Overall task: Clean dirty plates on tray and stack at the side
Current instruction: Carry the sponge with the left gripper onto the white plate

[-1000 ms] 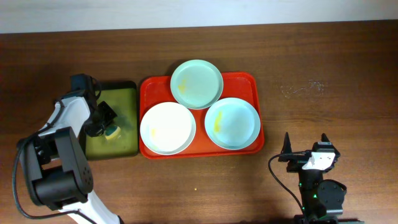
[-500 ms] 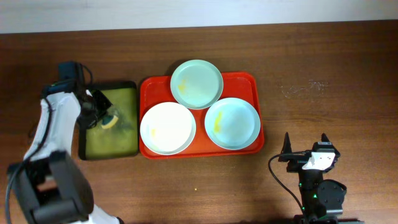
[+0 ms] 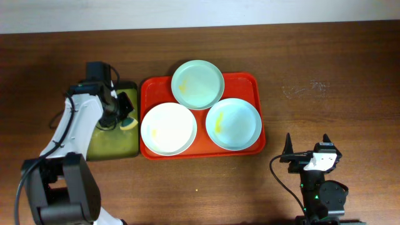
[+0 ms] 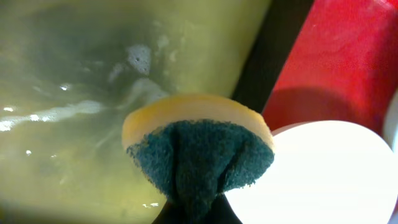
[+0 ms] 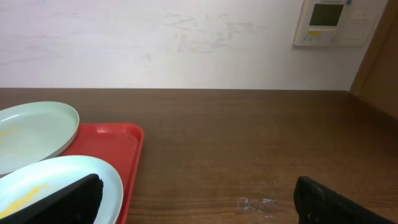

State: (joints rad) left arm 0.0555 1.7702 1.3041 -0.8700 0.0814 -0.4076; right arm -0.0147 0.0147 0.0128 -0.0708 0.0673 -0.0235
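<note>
Left claw (image 3: 120, 112): clamped shut on a sponge (image 4: 198, 149), centre left of the overhead view, above the right edge of the olive-green tray (image 3: 112, 145).
Sponge: yellow foam with a dark green scouring face, pinched into a fold. In the left wrist view it hangs over the wet olive-green tray, just beside the rim of the white plate (image 3: 169, 128).
Red tray (image 3: 247, 84): at the middle of the worktop (image 3: 325, 62), just beside the olive-green tray on its left.
Plates: all three on the red tray. The mint green plate (image 3: 197, 84) is at the top and overhangs the rim, the white plate is lower left, and the blue-white plate (image 3: 234, 124) is lower right. Each carries a yellowish smear.
Right claw (image 3: 306, 145): fingers wide apart and gripping nothing, lower right of the overhead view, well apart from the red tray.
</note>
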